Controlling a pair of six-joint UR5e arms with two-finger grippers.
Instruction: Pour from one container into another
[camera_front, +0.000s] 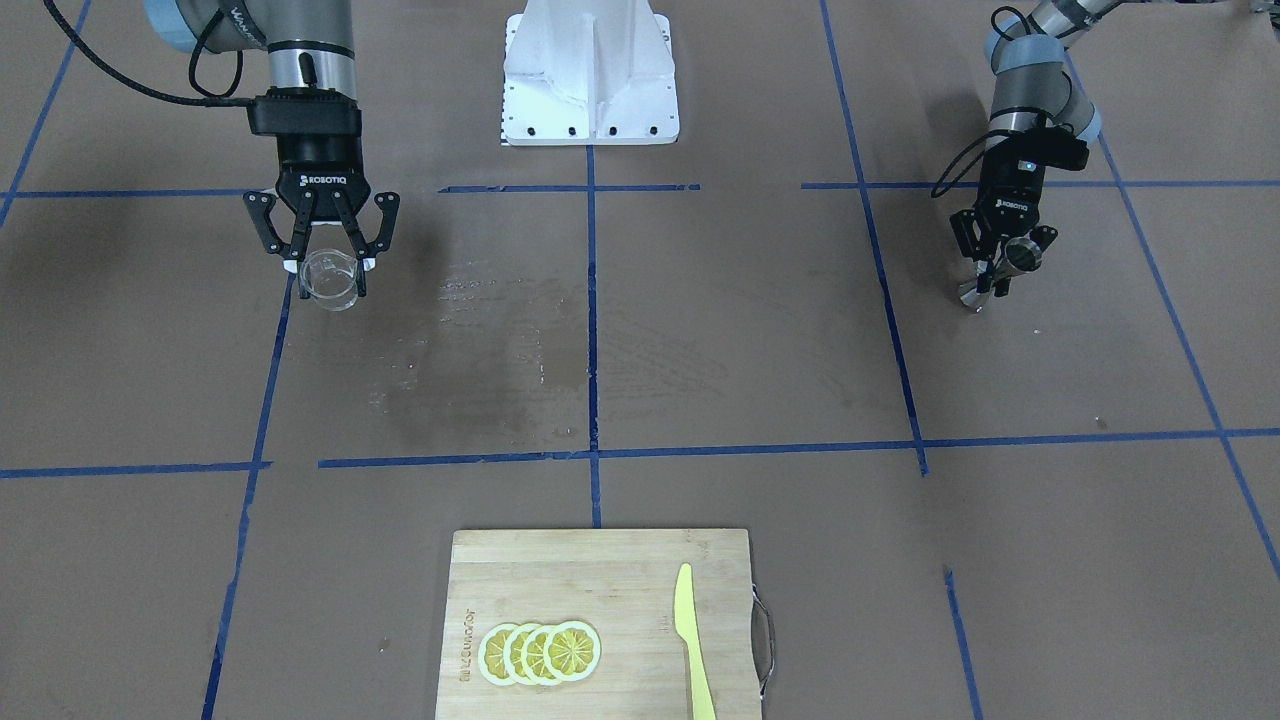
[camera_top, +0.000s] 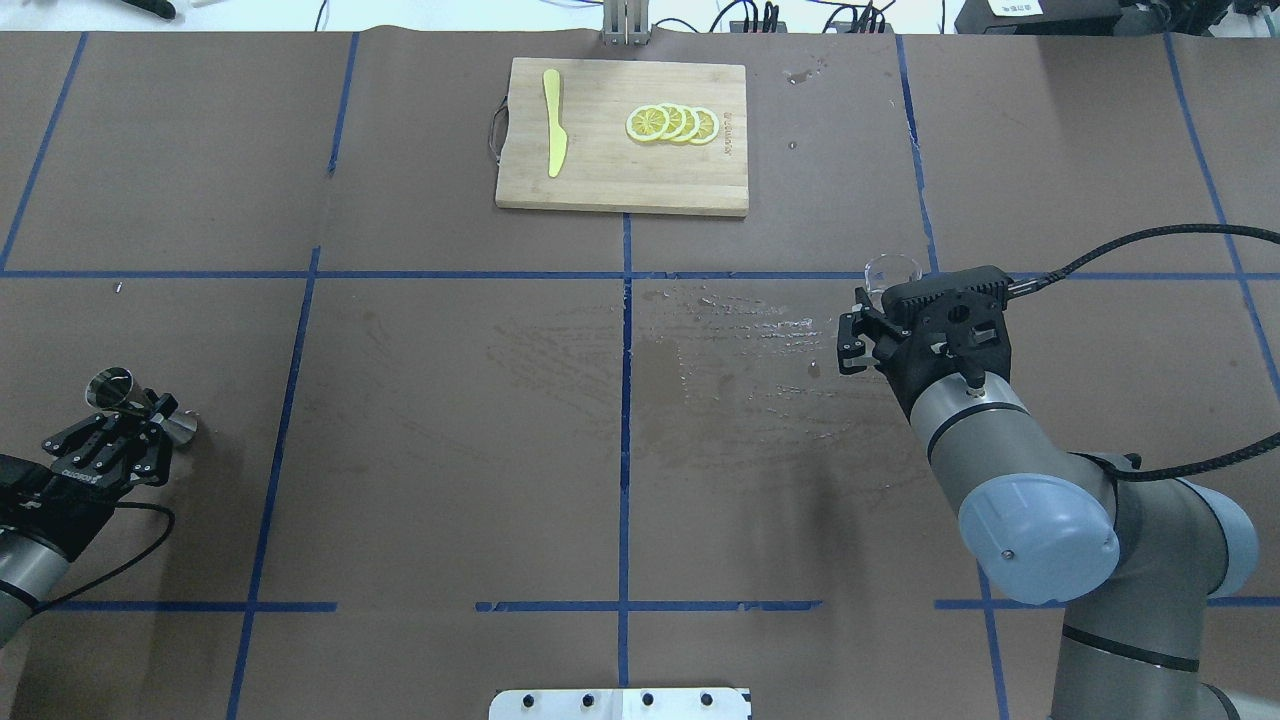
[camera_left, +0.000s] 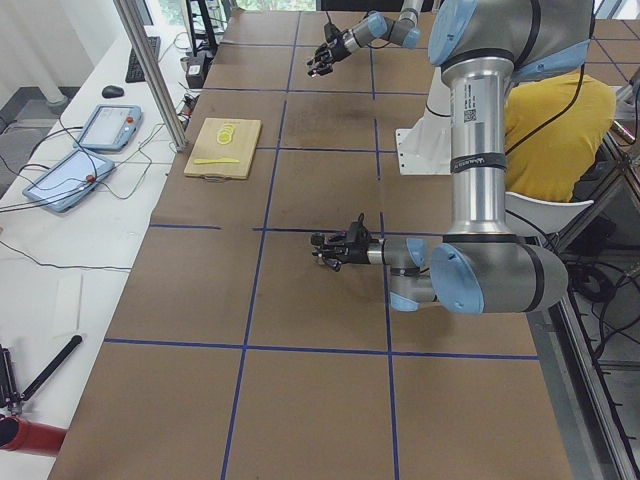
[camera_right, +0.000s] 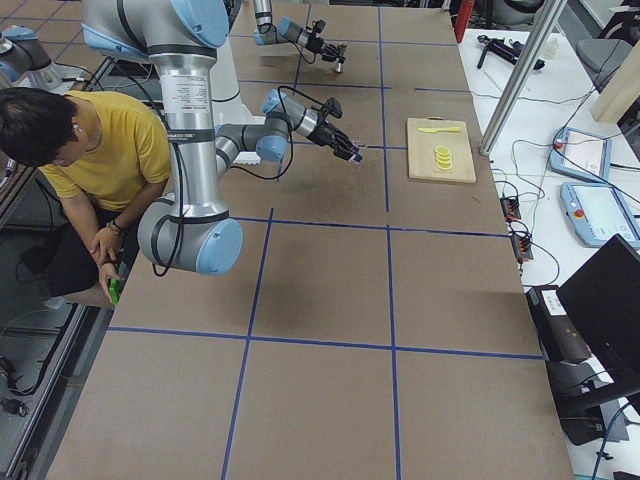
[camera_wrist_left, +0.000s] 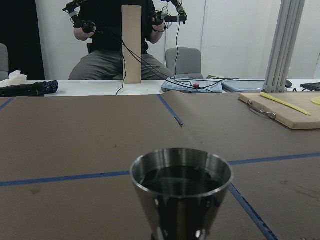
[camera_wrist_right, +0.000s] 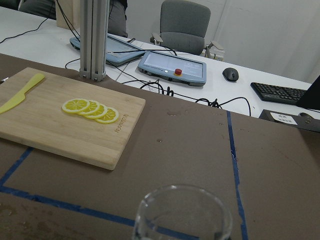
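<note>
My right gripper (camera_front: 328, 283) is shut on the clear glass cup (camera_front: 329, 279), which stays upright on the right side of the table. From overhead the cup's rim (camera_top: 892, 270) shows just beyond the gripper's black body. In the right wrist view the cup (camera_wrist_right: 183, 214) fills the bottom centre. Far to the left, my left gripper (camera_front: 998, 276) is shut on the narrow waist of the steel jigger (camera_front: 1020, 253). The jigger (camera_top: 110, 387) leans in the overhead view. In the left wrist view its cone (camera_wrist_left: 181, 192) is upright, with a dark inside. The two containers are far apart.
A wooden cutting board (camera_front: 600, 580) at the far middle edge carries several lemon slices (camera_front: 540, 652) and a yellow knife (camera_front: 690, 640). A wet patch (camera_front: 500, 330) darkens the table's middle. A person in a yellow shirt (camera_right: 90, 150) sits beside the robot.
</note>
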